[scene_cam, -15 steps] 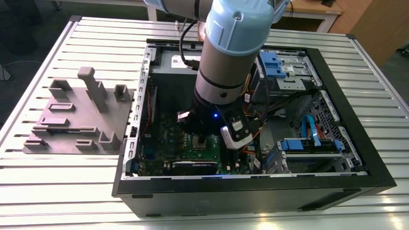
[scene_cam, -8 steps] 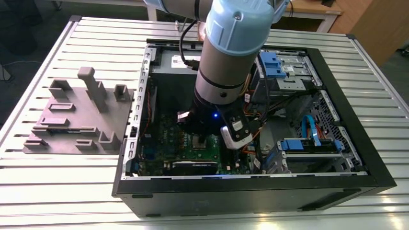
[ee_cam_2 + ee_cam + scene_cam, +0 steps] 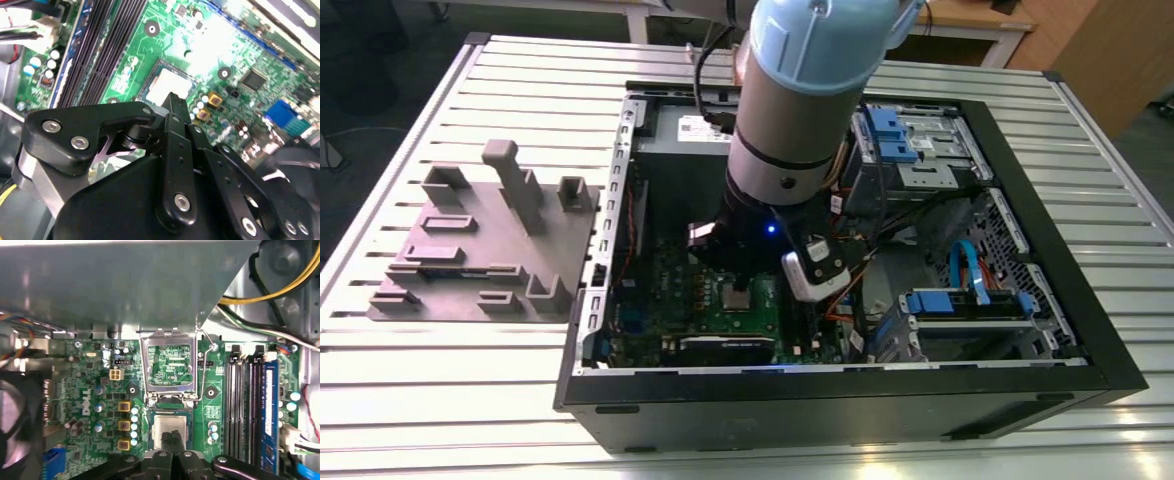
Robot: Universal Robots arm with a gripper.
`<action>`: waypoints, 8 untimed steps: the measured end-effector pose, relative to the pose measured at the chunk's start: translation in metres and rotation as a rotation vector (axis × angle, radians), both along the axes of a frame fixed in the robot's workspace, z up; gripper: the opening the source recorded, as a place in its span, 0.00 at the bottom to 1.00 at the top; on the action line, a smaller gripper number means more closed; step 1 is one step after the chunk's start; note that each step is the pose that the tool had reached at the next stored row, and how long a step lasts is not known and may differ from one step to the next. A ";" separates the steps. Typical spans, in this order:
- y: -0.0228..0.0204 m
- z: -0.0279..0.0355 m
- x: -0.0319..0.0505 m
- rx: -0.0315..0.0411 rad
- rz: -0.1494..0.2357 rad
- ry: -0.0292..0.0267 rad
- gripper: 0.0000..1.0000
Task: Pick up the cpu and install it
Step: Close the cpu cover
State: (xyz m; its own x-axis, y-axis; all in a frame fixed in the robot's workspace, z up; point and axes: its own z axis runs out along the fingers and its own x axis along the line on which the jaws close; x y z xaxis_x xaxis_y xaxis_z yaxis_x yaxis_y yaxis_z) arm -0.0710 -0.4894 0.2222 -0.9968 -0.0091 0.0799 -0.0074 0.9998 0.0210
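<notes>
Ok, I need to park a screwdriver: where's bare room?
Bare table between the grey moulded plate and the near edge, and along the exterior view's right of the computer case. Inside the case is crowded: arm, cables, drive bays.

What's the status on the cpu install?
Gripper shut, tips just over cpu. Cpu flat in socket, lid hinged open. Nothing in the way.
</notes>
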 end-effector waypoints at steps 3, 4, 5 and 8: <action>0.0014 0.0128 0.0000 0.0001 0.000 -0.0001 0.11; 0.0019 0.0173 0.0000 0.0000 0.000 -0.0001 0.11; 0.0023 0.0218 0.0000 0.0001 0.000 -0.0001 0.11; 0.0046 0.0330 0.0000 0.0001 0.000 -0.0001 0.11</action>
State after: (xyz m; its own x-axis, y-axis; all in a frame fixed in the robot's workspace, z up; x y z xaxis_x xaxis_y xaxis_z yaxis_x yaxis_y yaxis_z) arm -0.0710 -0.4848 0.2552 -0.9968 -0.0090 0.0798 -0.0074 0.9998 0.0211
